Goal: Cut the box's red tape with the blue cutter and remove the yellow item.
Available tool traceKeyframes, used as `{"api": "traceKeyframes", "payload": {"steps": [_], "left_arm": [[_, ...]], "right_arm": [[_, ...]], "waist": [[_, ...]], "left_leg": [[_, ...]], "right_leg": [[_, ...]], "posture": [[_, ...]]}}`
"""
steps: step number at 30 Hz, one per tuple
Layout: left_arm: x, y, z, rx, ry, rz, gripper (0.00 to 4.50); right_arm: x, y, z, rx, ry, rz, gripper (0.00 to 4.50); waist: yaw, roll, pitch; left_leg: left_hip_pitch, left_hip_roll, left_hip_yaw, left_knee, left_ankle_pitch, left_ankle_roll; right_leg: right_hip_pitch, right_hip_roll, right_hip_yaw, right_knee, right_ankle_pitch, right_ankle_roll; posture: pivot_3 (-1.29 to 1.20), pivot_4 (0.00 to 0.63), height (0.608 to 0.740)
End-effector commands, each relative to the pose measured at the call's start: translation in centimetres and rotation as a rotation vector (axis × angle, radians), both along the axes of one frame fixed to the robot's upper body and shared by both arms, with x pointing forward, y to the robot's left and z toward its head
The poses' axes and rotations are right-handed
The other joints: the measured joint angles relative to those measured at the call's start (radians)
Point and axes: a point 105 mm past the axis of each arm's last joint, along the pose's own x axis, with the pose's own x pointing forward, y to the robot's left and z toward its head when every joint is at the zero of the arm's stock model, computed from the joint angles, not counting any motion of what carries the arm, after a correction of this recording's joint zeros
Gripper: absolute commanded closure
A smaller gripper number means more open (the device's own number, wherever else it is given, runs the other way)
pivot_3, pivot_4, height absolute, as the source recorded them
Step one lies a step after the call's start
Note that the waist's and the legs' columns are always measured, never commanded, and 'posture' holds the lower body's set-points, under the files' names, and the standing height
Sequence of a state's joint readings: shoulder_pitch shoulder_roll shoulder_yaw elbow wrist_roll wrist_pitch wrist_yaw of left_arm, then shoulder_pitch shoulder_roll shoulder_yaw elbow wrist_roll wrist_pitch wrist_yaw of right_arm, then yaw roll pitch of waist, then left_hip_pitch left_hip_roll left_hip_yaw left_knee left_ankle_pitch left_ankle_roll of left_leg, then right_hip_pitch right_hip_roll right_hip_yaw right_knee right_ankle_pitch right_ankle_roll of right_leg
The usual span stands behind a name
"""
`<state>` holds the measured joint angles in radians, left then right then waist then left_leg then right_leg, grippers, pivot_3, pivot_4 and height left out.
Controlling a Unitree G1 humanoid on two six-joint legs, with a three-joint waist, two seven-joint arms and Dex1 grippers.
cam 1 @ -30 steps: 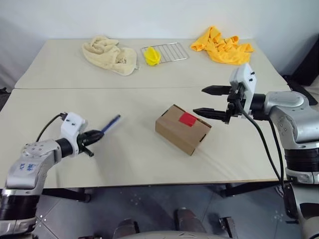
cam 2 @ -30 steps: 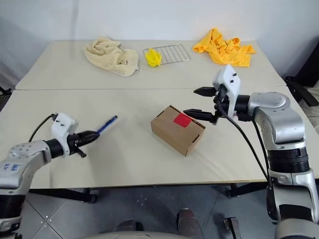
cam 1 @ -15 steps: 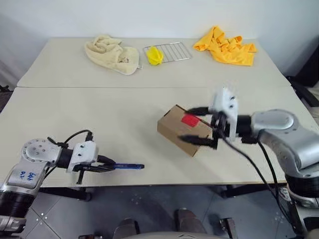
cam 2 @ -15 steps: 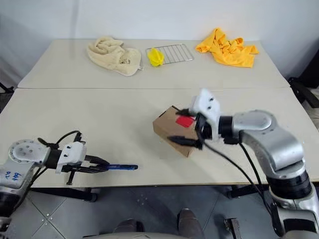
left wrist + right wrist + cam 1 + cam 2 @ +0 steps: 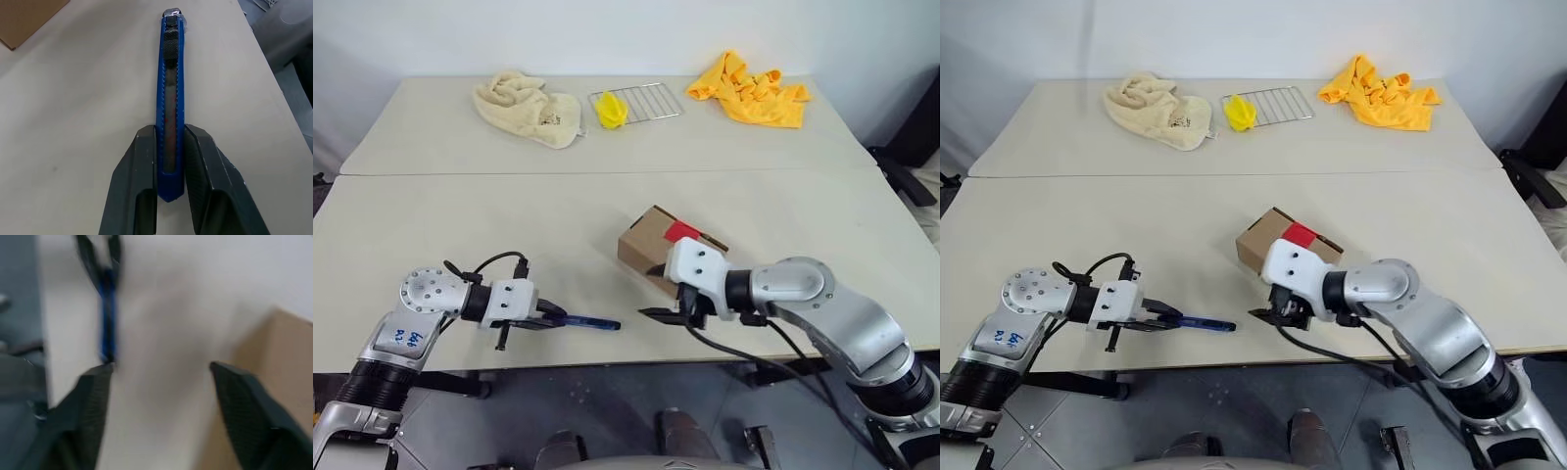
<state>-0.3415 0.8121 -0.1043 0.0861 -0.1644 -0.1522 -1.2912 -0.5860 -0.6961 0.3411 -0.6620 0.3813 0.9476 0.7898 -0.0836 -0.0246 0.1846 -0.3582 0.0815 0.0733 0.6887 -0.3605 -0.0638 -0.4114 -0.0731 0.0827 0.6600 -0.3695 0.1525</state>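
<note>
Two beige tables (image 5: 460, 225) pushed together against a white wall

The left gripper (image 5: 170, 147) clamps the cutter (image 5: 587, 321) near the front edge, tip toward the box (image 5: 646, 245). The right gripper (image 5: 161, 377), fingers apart, hovers at the box's near side. Towel (image 5: 529, 106), rack (image 5: 646, 98) and orange cloth (image 5: 749, 90) lie on the far table.

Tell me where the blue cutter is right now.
The blue cutter is clamped in the left gripper near the table's front edge, lying roughly level with its tip pointing toward the right gripper and the box.
</note>
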Motion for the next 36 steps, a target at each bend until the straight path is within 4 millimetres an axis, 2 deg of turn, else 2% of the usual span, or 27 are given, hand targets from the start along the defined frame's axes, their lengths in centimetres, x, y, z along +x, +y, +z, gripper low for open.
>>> {"api": "traceKeyframes", "payload": {"steps": [1,5,6,7,20,28,33,36], "left_arm": [[-0.4,-0.6,-0.5,0.006,0.009,-0.018,4.06],[-0.5,-0.8,-0.7,0.006,0.012,-0.018,4.06],[-0.5,-0.8,-0.7,0.006,0.012,-0.019,4.06],[-0.5,-0.8,-0.8,0.009,0.014,-0.018,4.06],[-0.2,-0.8,-1.5,0.052,0.022,0.001,4.06],[-0.1,-0.9,-1.7,0.06,0.029,0.018,4.06],[-0.1,-0.8,-2.0,0.075,0.032,0.022,4.06],[-0.2,-0.9,-2.0,0.076,0.033,0.017,4.06]], "right_arm": [[-0.8,0.7,-0.2,-0.062,-0.038,0.055,2.57],[-0.5,1.1,-0.9,-0.12,-0.062,0.072,4.08],[-0.4,1.1,-1.0,-0.13,-0.066,0.077,4.38],[-0.3,1.4,-1.2,-0.139,-0.073,0.081,4.46],[1.5,3.0,-4.0,-0.225,-0.136,0.141,4.46],[1.4,3.6,-4.0,-0.204,-0.146,0.181,4.46],[0.4,4.4,-3.3,-0.132,-0.137,0.232,4.46],[0.5,4.1,-3.8,-0.15,-0.127,0.223,4.46]], "waist": [[0.0,0.0,0.0],[0.002,0.0,0.0],[0.002,0.0,0.0],[0.001,0.0,0.0],[0.002,0.0,0.0],[0.004,0.0,0.0],[0.004,0.0,0.0],[0.004,0.0,0.0]], "left_leg": [[0.0,0.0,0.0,0.001,0.0,0.0],[0.0,0.0,-0.001,0.002,0.0,0.001],[0.0,0.0,0.0,0.002,-0.001,0.001],[0.0,0.0,0.0,0.002,-0.001,0.001],[0.0,0.0,-0.001,0.004,-0.001,0.001],[0.0,0.0,-0.001,0.006,-0.001,0.001],[0.0,0.0,-0.002,0.007,-0.001,0.001],[0.0,0.0,-0.002,0.007,-0.001,0.001]], "right_leg": [[0.0,0.0,0.0,0.0,0.0,0.0],[0.001,0.0,0.0,0.0,0.0,0.0],[0.001,0.0,0.0,0.0,0.0,0.0],[0.001,0.0,0.0,0.0,0.0,0.0],[0.002,0.0,-0.001,0.001,0.0,0.0],[0.003,0.0,-0.001,0.002,0.0,0.0],[0.003,0.0,-0.002,0.002,0.001,0.0],[0.004,0.0,-0.002,0.002,0.001,0.0]], "posture": [[0.0,0.15,0.74],[0.0,0.15,0.74],[0.0,0.15,0.74],[0.0,0.15,0.74],[0.0,0.15,0.74],[0.0,0.15,0.74],[0.0,0.15,0.74],[0.0,0.15,0.74]]}}
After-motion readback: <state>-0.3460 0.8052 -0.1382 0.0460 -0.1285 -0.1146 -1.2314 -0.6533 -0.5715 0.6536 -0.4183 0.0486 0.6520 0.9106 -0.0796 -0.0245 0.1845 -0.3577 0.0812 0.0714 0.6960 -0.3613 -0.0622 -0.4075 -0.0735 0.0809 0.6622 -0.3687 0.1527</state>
